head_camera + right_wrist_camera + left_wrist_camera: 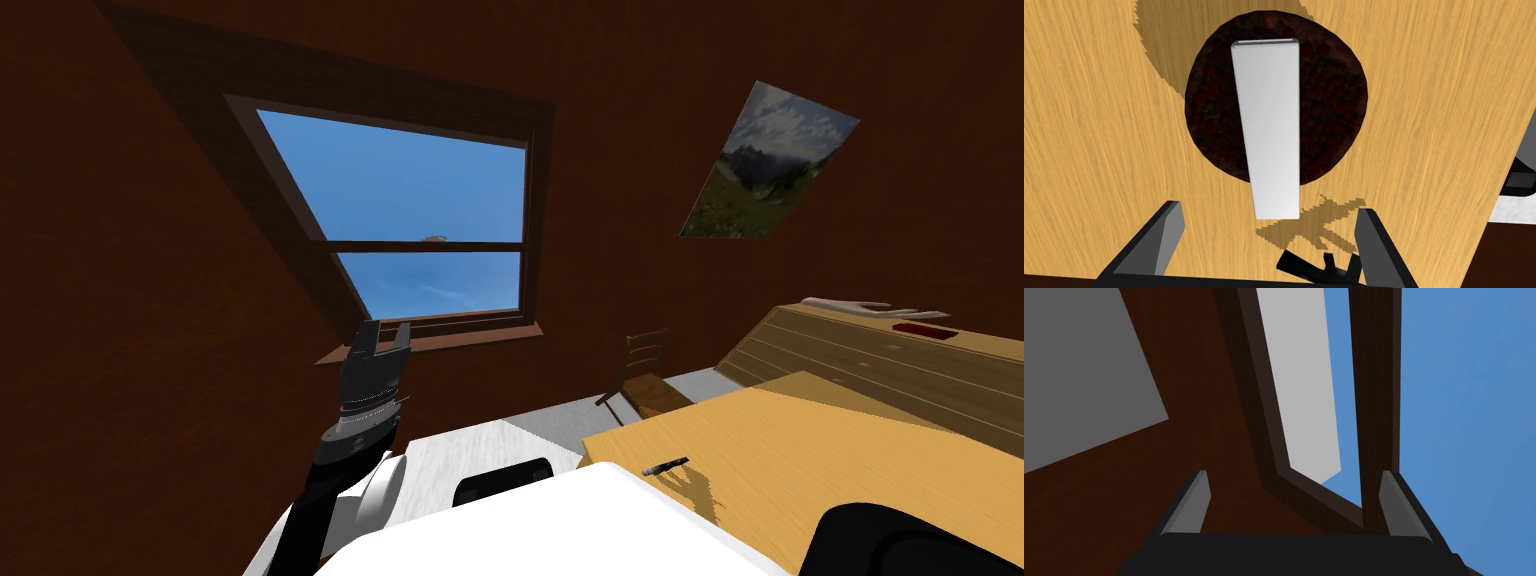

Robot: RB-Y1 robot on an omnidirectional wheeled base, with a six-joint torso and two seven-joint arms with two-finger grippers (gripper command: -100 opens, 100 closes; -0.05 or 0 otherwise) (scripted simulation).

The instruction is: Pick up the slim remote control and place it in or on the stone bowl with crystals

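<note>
Light wood tabletop (1099, 125) runs under the right arm, grain visible. In the head view the same tabletop (850, 440) sits at the robot's right, with a wooden chest of drawers (880, 360) beyond it and a wooden chair (645, 375) near its far corner.

Round dark bowl (1334, 100) stands on the tabletop, its inside packed with dark red crystals.

Slim white remote (1269, 125) lies lengthwise across the bowl. Its far end stops short of the bowl's far rim, and its near end sticks out past the near rim toward the right jaws.

Right jaws are released and grasp nothing. The two grey fingers (1169, 235) stand wide apart on either side of the remote's near end, clear of it, and point down at the bowl.

Left jaws are released too, empty, fingers (1191, 503) spread. In the head view that left arm (375, 385) is raised at the robot's left, well apart from the tabletop.

Small dark object (1316, 267) lies on the tabletop just beside the right jaws, casting a jagged shadow. Head view shows it (665, 466) near the tabletop's near edge.
</note>
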